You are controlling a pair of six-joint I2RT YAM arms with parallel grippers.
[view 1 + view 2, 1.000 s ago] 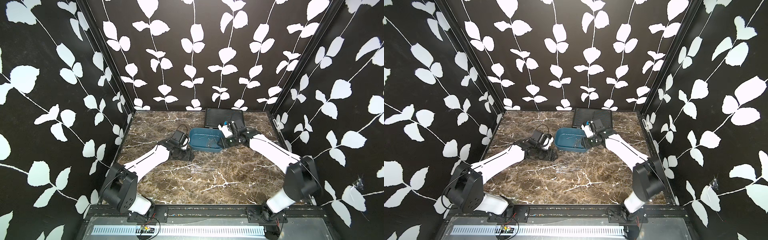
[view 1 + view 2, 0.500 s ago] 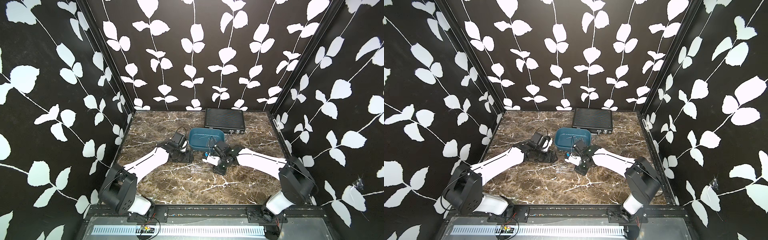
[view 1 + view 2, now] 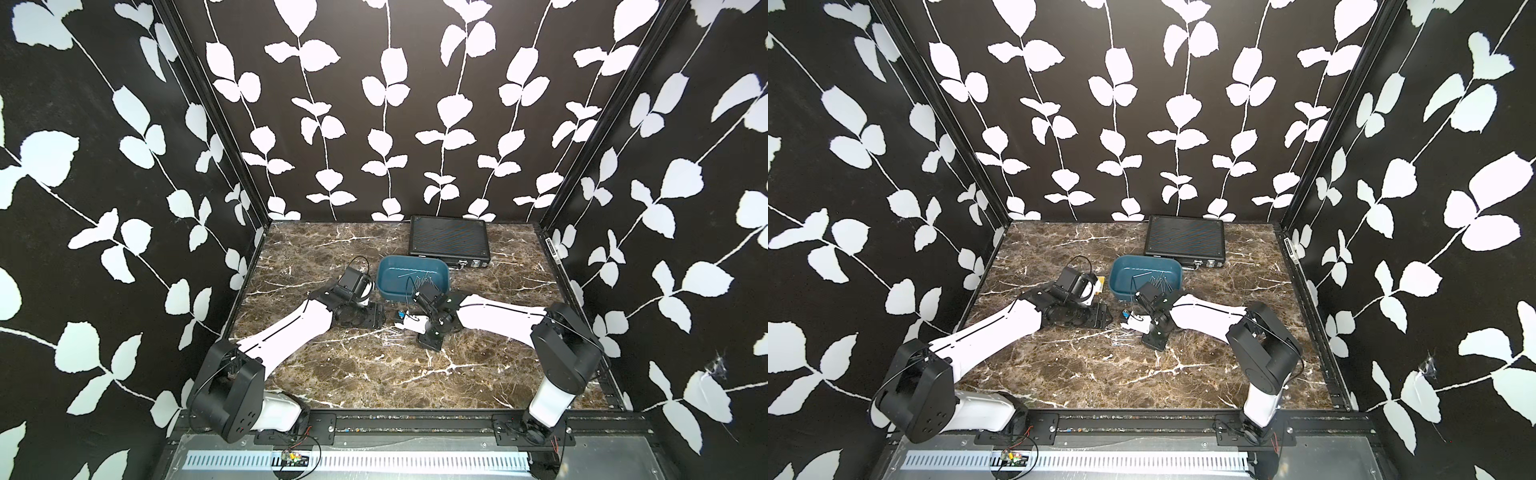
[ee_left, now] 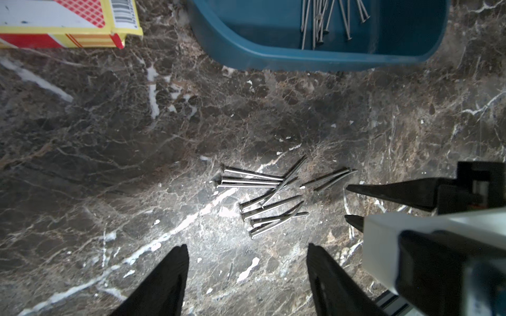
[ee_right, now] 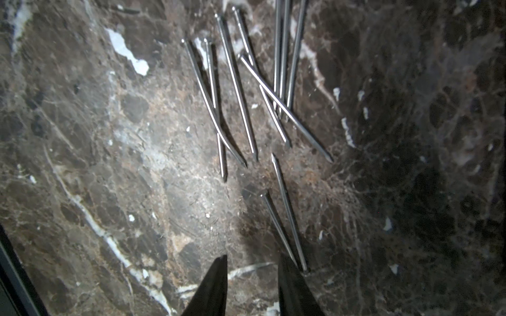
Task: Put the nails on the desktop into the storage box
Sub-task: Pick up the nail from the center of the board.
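loose nails [image 4: 268, 199] on the marble table [image 4: 109, 136], near the teal storage box [image 4: 301, 58]
more nails lie inside the box. the left hand [image 4: 246, 246] hovers by the cluster, spread wide apart; the right hand [image 5: 252, 258] is narrowly apart, gripping nothing, with two nails just beside it.

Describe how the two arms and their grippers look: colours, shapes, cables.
The left arm and right arm have white link shells with a thin black line, and black rounded joint housings. A thin black cable loops at the left wrist. The left gripper and right gripper carry black, tapering, pointed fingers.
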